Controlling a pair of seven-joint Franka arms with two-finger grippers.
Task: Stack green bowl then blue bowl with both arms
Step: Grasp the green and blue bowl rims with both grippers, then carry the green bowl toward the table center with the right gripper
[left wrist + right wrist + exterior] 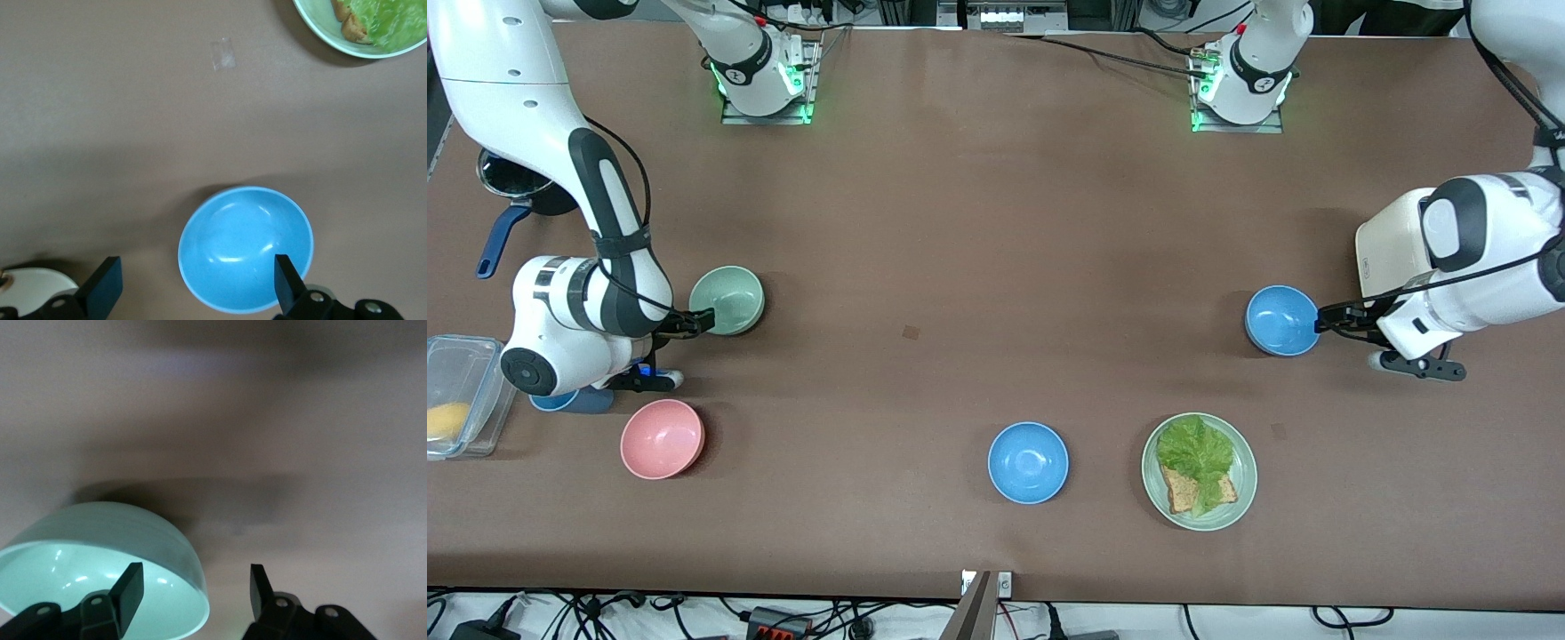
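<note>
The pale green bowl (727, 300) stands upright toward the right arm's end of the table. My right gripper (703, 320) is open at its rim. In the right wrist view one finger (130, 590) is inside the green bowl (100, 540) and the other is outside, with the rim between them, and the right gripper (193, 587) is not closed on it. A sky-blue bowl (1282, 320) stands toward the left arm's end. My left gripper (1323, 318) is open well above it. In the left wrist view one finger (288, 283) is over the blue bowl (243, 247) and the left gripper (197, 287) holds nothing.
A second blue bowl (1028, 462) and a green plate with lettuce and toast (1240, 498) lie nearer the front camera. A pink bowl (663, 438), a clear container (463, 356), a dark blue cup (569, 402) and a pan (511, 191) crowd the right arm's end. A cream toaster stands under the left arm.
</note>
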